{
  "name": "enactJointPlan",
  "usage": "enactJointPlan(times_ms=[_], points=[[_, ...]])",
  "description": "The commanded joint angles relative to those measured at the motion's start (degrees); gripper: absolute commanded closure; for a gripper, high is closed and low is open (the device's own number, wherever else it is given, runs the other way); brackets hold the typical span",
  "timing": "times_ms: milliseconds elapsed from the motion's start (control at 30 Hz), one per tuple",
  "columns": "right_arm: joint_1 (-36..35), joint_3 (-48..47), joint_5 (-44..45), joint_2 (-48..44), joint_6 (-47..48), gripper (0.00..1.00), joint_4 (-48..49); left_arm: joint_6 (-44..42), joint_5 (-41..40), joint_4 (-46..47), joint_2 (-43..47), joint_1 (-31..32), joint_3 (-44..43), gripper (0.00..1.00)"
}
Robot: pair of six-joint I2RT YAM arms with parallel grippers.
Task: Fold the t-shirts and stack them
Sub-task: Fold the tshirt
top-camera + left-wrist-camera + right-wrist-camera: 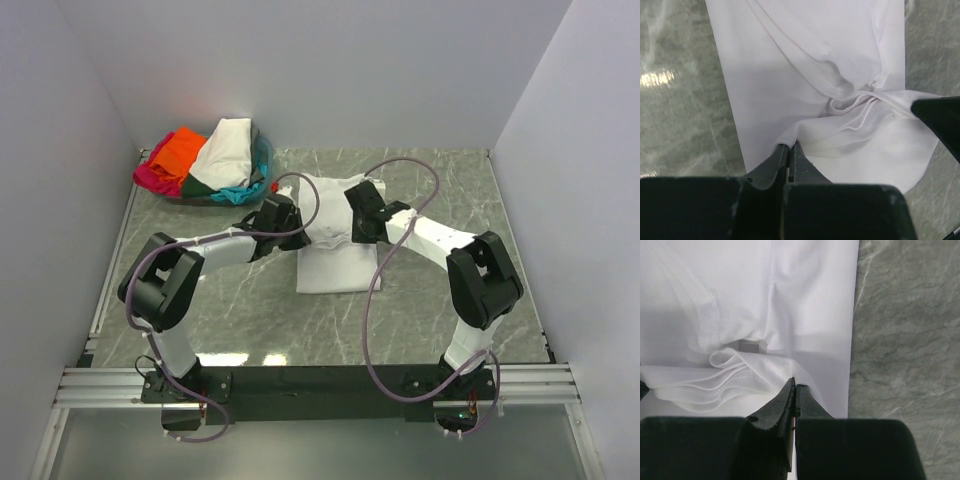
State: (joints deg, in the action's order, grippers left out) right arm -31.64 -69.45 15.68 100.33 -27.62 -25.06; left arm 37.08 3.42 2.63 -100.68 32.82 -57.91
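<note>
A plain white t-shirt point(330, 265) lies on the marble table in the middle, partly folded. My left gripper point(283, 222) is shut on its left edge, pinching a raised fold of white cloth point(790, 134). My right gripper point(360, 222) is shut on the right edge of the same shirt, a bunch of layered cloth point(750, 375) lifted at its tips. Both grippers point(789, 146) point(794, 383) hold the cloth above the flat lower part of the shirt. More t-shirts point(205, 160) are heaped at the back left: cream-white, orange, magenta-pink, teal and dark green.
The heap sits in a clear basin point(262, 158) by the left wall. Grey walls close in the table on three sides. Purple cables point(378, 290) loop over both arms. Bare marble point(240, 320) lies near the arm bases.
</note>
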Motion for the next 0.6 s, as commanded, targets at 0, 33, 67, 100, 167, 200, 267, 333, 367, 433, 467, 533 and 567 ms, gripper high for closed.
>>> enactJointPlan(times_ms=[0, 33, 67, 100, 167, 200, 267, 333, 367, 433, 467, 533, 567], points=[[1.14, -2.88, 0.05, 1.79, 0.99, 1.00, 1.06, -0.61, 1.41, 3.17, -1.62, -1.35, -2.73, 0.99], [1.40, -3.14, -0.04, 2.40, 1.16, 1.00, 1.15, -0.69, 0.89, 2.99, -1.88, -1.70, -3.00, 0.99], [1.40, -3.32, -0.21, 2.76, 1.25, 1.00, 1.24, -1.04, 0.71, 2.90, -2.49, -1.70, -3.26, 0.99], [1.66, -3.50, -0.21, 3.11, 1.34, 1.00, 1.33, -1.22, 0.54, 2.82, -2.76, -1.88, -3.52, 0.99], [2.10, -4.02, -0.12, 4.08, 1.42, 1.00, 1.68, -1.40, 0.53, 3.17, -3.46, -2.23, -3.61, 0.99], [2.37, -4.20, -0.13, 4.51, 1.60, 1.00, 1.77, -1.31, 0.53, 3.34, -3.81, -2.58, -3.70, 0.99], [2.98, -5.25, -0.13, 5.83, 1.60, 1.00, 1.86, -1.22, 0.89, 3.08, -4.95, -3.02, -4.40, 0.99], [3.60, -6.13, -0.21, 6.89, 1.78, 1.00, 2.03, -1.22, 0.97, 2.47, -5.49, -3.20, -4.93, 0.91], [3.86, -6.48, -0.39, 7.24, 1.95, 1.00, 2.12, -1.31, 0.89, 2.38, -5.75, -3.20, -5.37, 0.82], [4.04, -7.88, -0.56, 7.68, 2.30, 0.95, 1.68, -1.39, 0.18, 2.03, -5.23, -3.20, -5.55, 0.64], [4.39, -8.42, -0.48, 7.60, 2.48, 0.86, 1.16, -1.57, -0.43, 1.76, -4.01, -3.20, -5.81, 0.44], [4.48, -9.38, -0.22, 6.03, 3.36, 0.66, -0.51, -2.10, -1.92, 1.50, -2.16, -3.11, -5.81, 0.33], [4.31, -9.21, 0.31, 5.06, 3.36, 0.63, -0.78, -2.27, -2.62, 0.98, 0.20, -3.02, -5.64, 0.27]])
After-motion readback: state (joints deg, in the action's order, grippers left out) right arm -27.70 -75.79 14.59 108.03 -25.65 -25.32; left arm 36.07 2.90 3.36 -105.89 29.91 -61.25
